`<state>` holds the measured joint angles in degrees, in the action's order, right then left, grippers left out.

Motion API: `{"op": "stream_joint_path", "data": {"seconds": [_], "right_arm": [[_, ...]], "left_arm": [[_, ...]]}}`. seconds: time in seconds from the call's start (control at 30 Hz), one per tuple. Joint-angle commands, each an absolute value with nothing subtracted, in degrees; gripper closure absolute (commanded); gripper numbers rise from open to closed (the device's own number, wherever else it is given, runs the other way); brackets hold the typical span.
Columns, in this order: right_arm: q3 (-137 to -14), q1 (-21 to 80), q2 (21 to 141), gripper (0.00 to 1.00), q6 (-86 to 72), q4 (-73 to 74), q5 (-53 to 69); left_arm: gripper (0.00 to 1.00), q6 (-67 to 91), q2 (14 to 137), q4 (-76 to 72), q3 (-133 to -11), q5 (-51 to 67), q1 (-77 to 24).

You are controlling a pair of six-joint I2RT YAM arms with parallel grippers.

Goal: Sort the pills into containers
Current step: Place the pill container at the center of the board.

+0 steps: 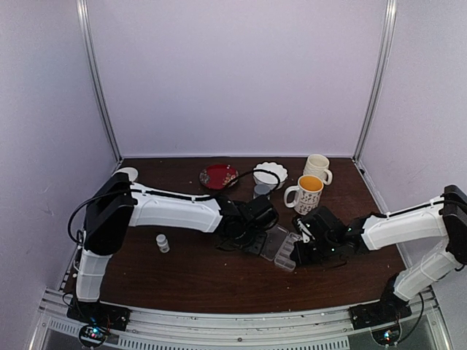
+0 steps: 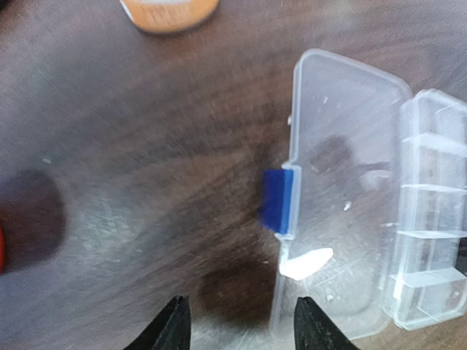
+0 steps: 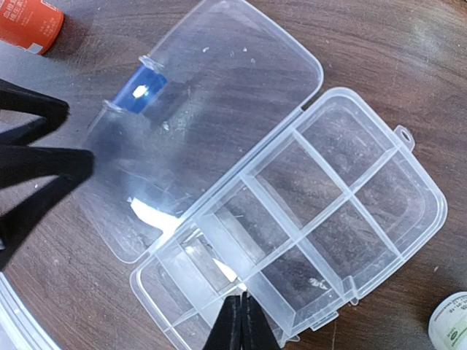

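White enclosure walls close round a dark wooden bench (image 1: 190, 281). The right end effector (image 3: 241, 321) has its fingers pressed together directly over the near long wall of the clear organiser box (image 3: 379, 219). Whether they pinch that wall cannot be told. Its compartments (image 3: 328, 138) spread out ahead of it, with the long axis running diagonally from lower left to upper right in the wrist view. The left end effector (image 2: 244, 328) hangs with its fingers apart and holds nothing. The open lid (image 2: 343, 189) and its blue latch (image 2: 277, 200) lie just ahead and to the right, lengthwise along the reach. Both arms stretch low towards the bench centre, and the right looks the nearer to the tray. No pills can be told for certain: a few pale specks (image 3: 206, 49) on the lid are too small to name. An orange bottle (image 3: 29, 25) lies beyond the lid.
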<state>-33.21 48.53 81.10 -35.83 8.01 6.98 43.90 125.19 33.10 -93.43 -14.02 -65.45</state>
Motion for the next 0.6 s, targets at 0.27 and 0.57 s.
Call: {"op": "stream_joint_path", "data": {"seconds": [0.27,0.57], "right_arm": [[-32.9,49.0,78.0,1.00,-35.1,7.5,4.5],[-33.1,49.0,77.7,1.00,-34.8,7.1,4.6]], "left_arm": [[0.80,38.9,119.4,28.7,-97.6,-11.9,-64.2],[1.00,37.4,123.7,22.0,-99.1,-1.6,-62.9]]}}
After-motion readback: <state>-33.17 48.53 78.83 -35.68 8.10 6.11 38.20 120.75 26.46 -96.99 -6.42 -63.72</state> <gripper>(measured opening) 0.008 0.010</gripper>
